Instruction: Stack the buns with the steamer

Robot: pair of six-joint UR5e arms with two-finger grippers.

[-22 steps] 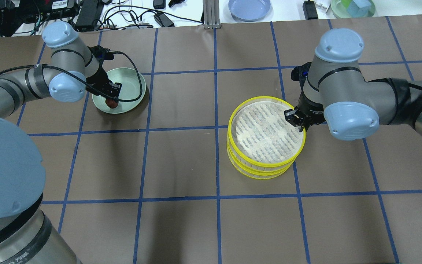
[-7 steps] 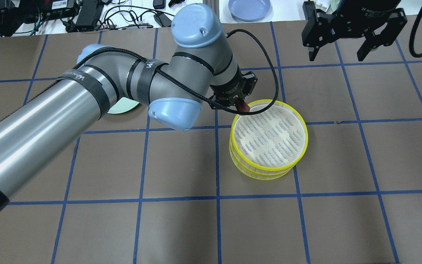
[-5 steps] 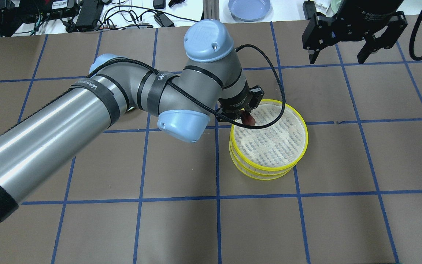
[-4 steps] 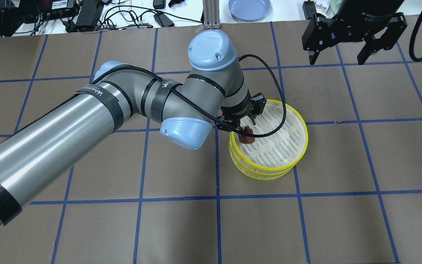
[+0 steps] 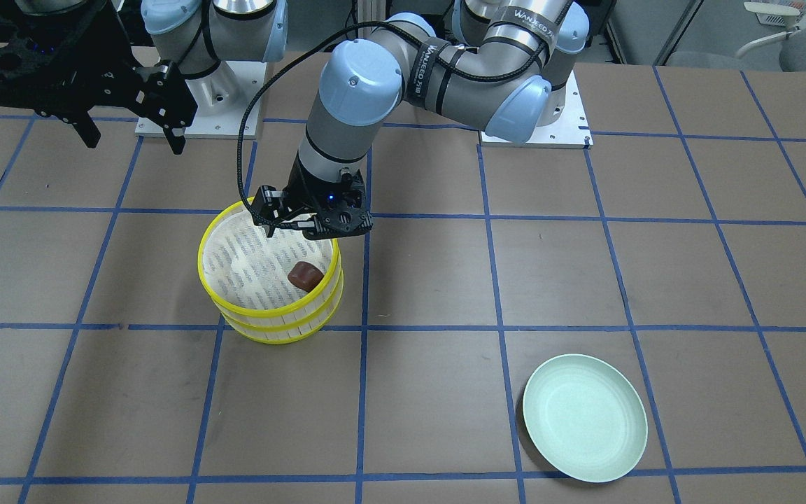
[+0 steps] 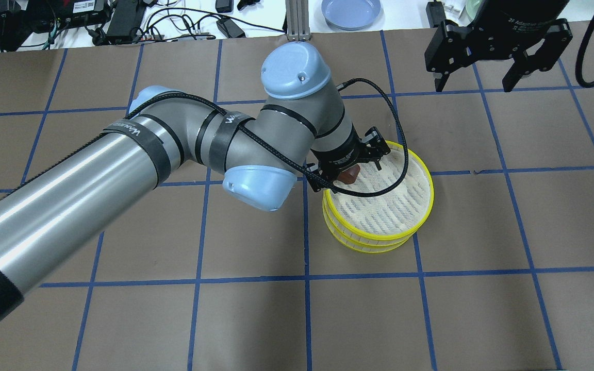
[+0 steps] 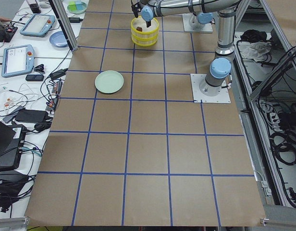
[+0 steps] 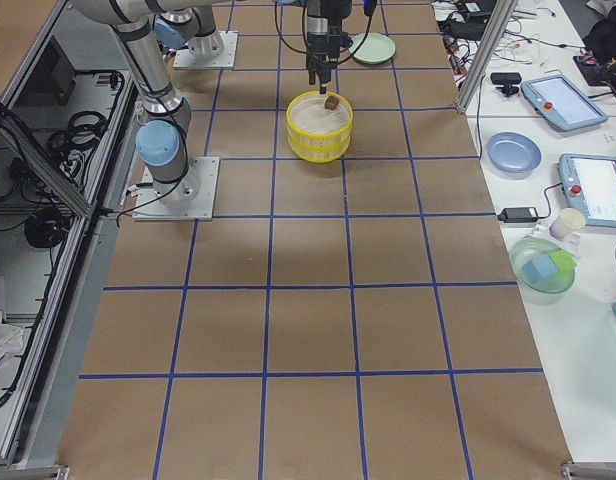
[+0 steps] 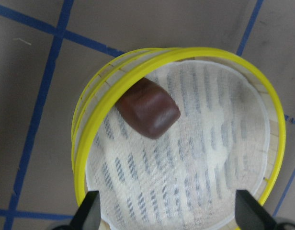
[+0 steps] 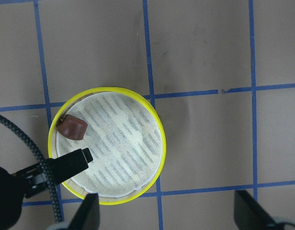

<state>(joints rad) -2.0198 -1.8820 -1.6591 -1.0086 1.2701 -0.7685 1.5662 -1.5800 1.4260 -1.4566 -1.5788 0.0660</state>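
Observation:
The two yellow-rimmed steamer tiers (image 5: 271, 311) are stacked on the table, and also show from overhead (image 6: 379, 211). The dark reddish-brown bun (image 5: 305, 276) lies loose in the top tier near its rim, seen in the overhead view (image 6: 350, 175) and both wrist views (image 9: 148, 114) (image 10: 72, 127). My left gripper (image 5: 313, 227) hangs open just above the bun, apart from it (image 6: 351, 167). My right gripper (image 6: 475, 82) is open and empty, raised high behind the steamer (image 5: 131, 140). The pale cream-yellow bun is not in view.
The pale green plate (image 5: 585, 418) lies empty, out toward my left side of the table. A blue plate (image 6: 351, 11), cables and devices lie past the far table edge. My left arm (image 6: 173, 139) reaches across the table's middle.
My left gripper carried the brown bun from the green plate to the steamer, opened and dropped it in the top tier. My right gripper left the steamer rim and rose to the far right.

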